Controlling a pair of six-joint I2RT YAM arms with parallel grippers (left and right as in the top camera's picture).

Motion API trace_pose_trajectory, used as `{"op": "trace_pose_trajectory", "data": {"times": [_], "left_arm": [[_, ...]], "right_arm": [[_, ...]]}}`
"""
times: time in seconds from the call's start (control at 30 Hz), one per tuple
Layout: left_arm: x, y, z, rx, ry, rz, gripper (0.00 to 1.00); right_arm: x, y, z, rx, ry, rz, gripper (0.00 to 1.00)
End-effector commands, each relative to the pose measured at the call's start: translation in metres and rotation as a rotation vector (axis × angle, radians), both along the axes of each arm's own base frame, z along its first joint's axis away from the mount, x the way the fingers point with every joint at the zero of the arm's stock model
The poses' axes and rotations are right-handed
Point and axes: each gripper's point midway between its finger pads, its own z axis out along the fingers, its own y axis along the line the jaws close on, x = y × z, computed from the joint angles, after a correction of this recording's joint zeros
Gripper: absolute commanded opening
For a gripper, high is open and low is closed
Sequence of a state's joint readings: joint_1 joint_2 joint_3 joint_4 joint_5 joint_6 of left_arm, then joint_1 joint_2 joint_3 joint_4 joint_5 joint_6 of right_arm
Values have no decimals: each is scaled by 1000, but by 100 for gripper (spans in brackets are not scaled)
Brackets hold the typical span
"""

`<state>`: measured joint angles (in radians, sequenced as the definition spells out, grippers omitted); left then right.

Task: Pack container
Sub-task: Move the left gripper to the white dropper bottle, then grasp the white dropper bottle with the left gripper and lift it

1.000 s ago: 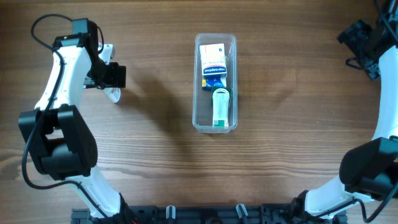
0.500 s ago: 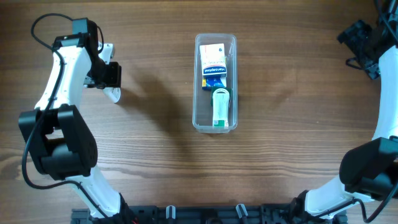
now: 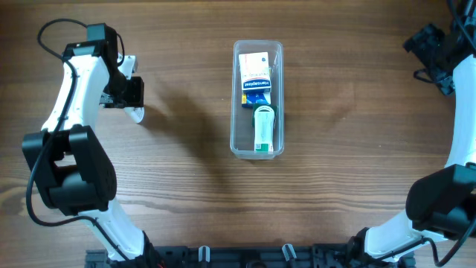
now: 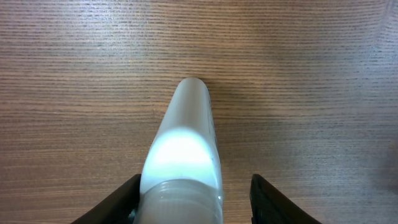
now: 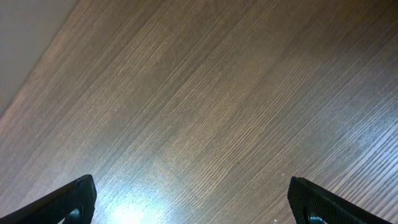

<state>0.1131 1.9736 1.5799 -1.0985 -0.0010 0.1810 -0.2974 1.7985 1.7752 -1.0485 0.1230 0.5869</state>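
Container [image 3: 236,112] sits mid-table on the wooden table [image 3: 186,186], long side running away from the robot. It's got 3 things in it: a blue-and-white box [image 3: 254,65] at the far end, a blue box [image 3: 256,91] right in front of that, and a white tube with a green end [image 3: 264,128] in the near half.

The left gripper [image 4: 196,199] is way off to the left, well apart from the container. It's spread around a white bottle [image 4: 183,143] standing on the wood. The jaws aren't clamped, and there's a clear gap on one side.

The right gripper [image 5: 193,202] is in the far right corner, jaws spread wide, holding nothing, just wood under it.
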Motion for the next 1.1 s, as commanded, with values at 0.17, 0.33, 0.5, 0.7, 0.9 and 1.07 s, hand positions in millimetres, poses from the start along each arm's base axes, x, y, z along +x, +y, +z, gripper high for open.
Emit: {"op": "trace_pose_trajectory", "data": {"times": [0.17, 0.33, 0.5, 0.7, 0.9, 1.07], "left_arm": [[-1, -2, -4, -17, 7, 10, 49], [-1, -1, -4, -14, 7, 33, 45], [-1, -1, -4, -15, 7, 33, 44], [-1, -1, -4, -14, 7, 33, 41], [-1, -1, -4, -14, 7, 33, 36], [0, -1, -4, -14, 3, 33, 37]], "right_arm": [[1, 1, -4, 14, 3, -10, 100], [1, 1, -4, 14, 3, -10, 100], [1, 1, -4, 14, 3, -10, 100], [1, 1, -4, 14, 3, -10, 100], [1, 1, -4, 14, 3, -10, 100], [1, 2, -4, 14, 3, -9, 100]]}}
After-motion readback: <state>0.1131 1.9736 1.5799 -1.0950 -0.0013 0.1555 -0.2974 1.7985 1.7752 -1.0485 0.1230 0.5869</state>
